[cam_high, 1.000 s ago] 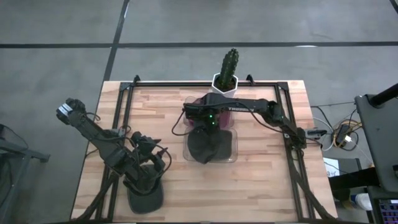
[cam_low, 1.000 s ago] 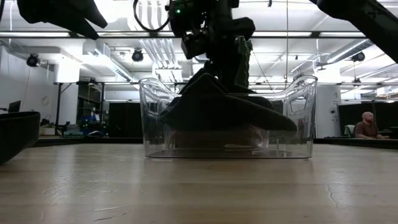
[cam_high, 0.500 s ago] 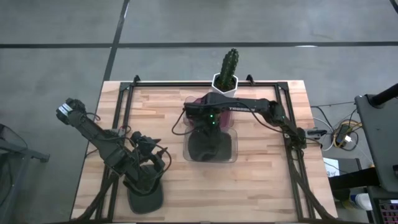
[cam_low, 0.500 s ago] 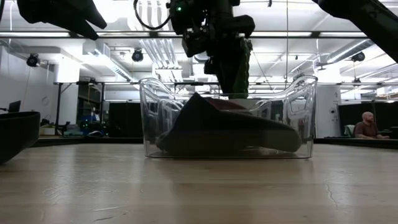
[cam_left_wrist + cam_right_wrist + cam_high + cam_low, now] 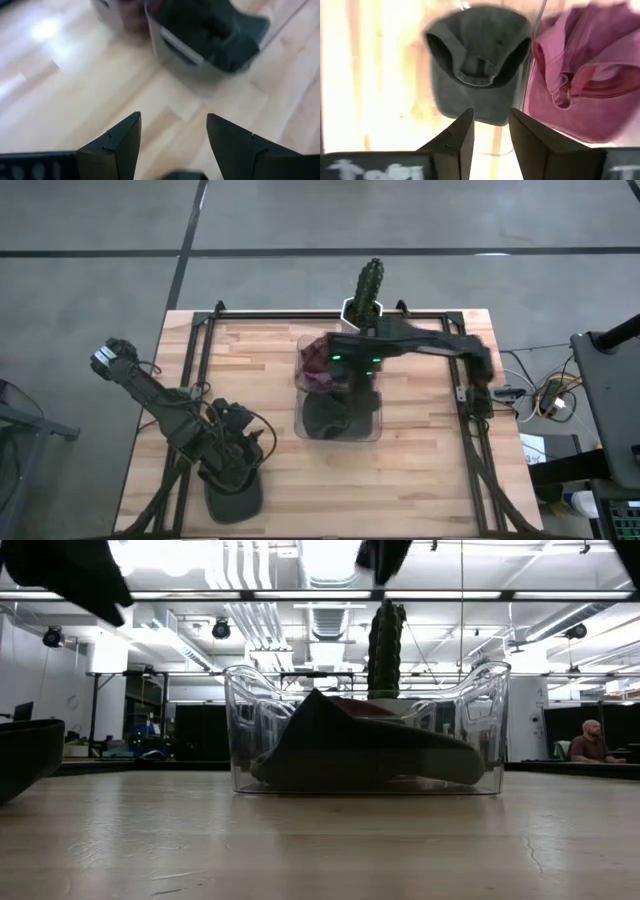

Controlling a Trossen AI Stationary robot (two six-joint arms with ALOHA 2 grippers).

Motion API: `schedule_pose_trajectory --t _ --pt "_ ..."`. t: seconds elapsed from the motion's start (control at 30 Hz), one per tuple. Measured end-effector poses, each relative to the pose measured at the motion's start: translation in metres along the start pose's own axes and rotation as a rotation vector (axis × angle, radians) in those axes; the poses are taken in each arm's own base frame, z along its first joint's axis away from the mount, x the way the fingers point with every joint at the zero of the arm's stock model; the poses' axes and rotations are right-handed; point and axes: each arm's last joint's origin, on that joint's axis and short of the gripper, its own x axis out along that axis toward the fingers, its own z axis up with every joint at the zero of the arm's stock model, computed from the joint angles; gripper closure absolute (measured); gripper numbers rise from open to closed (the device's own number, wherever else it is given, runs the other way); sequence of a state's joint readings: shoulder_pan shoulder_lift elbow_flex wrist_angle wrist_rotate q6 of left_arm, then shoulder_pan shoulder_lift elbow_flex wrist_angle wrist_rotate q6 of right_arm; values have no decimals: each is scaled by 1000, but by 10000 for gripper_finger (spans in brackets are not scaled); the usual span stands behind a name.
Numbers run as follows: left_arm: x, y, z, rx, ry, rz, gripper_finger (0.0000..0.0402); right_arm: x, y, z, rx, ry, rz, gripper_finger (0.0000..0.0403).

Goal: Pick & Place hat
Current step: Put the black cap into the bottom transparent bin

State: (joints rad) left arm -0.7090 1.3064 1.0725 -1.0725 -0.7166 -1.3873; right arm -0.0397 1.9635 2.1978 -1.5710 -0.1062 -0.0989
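Observation:
A dark grey hat (image 5: 335, 417) lies on the floor of a clear plastic bin (image 5: 300, 430) at the table's middle. It also shows in the low view (image 5: 370, 745) and the right wrist view (image 5: 475, 75). My right gripper (image 5: 491, 122) hovers open above the bin (image 5: 355, 375), touching nothing. A pink hat (image 5: 585, 85) fills a second clear bin behind the first. My left gripper (image 5: 172, 125) waits open near the table's near-left corner (image 5: 245, 465), over a second dark hat (image 5: 232, 502) lying on the table.
A potted cactus (image 5: 368, 285) stands at the table's far edge, just behind the bins, and shows in the low view (image 5: 385, 650). The second dark hat shows at the low view's left edge (image 5: 25, 755). Bare wood lies to the bin's left and right.
My right gripper let go of the dark grey hat, which dropped inside the bin and settled on the bin's floor. The gripper then rose out of the top of the low view, and its arm swung toward the table's right and far side.

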Motion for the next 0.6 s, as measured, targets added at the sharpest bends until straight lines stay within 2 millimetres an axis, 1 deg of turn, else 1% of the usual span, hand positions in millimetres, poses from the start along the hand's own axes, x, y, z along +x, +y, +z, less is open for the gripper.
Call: schedule_pose_trajectory --t 0.13,0.2,0.3,0.37,0.43,0.53,0.6 --pt "-2 -1 -4 -33 69 -17 184 -51 23 -27 -49 -144 0 301" --pt "-3 -1 -6 -64 112 -23 184 -75 31 -42 -39 -242 3 306" --pt "-7 1 -10 -140 253 -2 184 -101 40 -65 -18 -401 14 312" --pt "-11 3 -13 -220 368 25 184 -113 44 -80 0 -499 26 316" --pt "-14 4 -18 -298 476 62 184 -119 47 -96 29 -572 45 319" --pt "-21 4 -26 -430 601 112 184 -122 49 -117 81 -654 75 323" --pt "-27 3 -33 -524 661 152 184 -119 48 -128 114 -688 89 326"
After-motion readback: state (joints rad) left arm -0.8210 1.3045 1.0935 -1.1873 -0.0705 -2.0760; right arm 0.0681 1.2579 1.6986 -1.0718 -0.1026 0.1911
